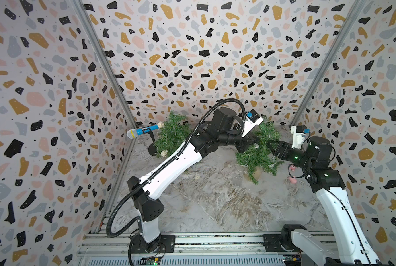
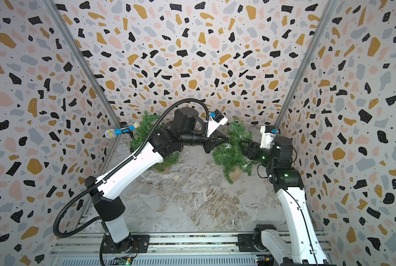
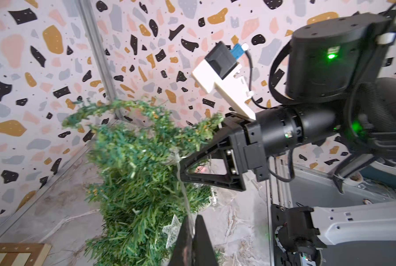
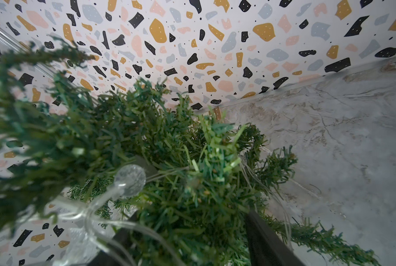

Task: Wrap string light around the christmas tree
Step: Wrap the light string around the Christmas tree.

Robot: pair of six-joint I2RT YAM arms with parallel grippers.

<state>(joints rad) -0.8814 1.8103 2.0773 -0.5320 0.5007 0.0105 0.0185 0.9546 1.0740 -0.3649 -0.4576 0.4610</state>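
— Two arms on one tree. List the hazards, biggest item first.

— Item 1, arms: left gripper (image 3: 193,218) and right gripper (image 3: 182,164) meet at the christmas tree (image 1: 259,156) from opposite sides, tips near each other. A wide sweep round the tree could knock one against the other.
Item 2, christmas tree: back right of the table (image 1: 215,202), between the two grippers. The right jaws stand wide with foliage between the fingers, so a pull with branches caught would likely tip it.
Item 3, string light (image 4: 104,198): already among the branches. In the left wrist view its clear wire passes the right gripper's tip and runs down into the left gripper, whose jaws are closed, on the wire as far as I can judge. Thin stock: it may slip out, or snag on needles and go taut.

— Other stock, and obstructions?

— Item 4, second tree (image 1: 171,135), back left: the left arm (image 1: 176,161) reaches across in front of it, so a low elbow would brush it.
Item 5, toy microphone (image 1: 144,132): beside that tree, well apart from the work.
Item 6, wooden board (image 3: 17,253): on the table near the christmas tree, one corner in view.
Item 7, pink object (image 1: 292,169): by the right arm (image 1: 330,184), too hidden to name.
Item 8, star ornament (image 3: 172,230): on a lower branch just beside the left fingers (image 3: 203,241), likely to hook the wire.
Item 9, globe bulb (image 4: 129,180): on the wire among the needles.
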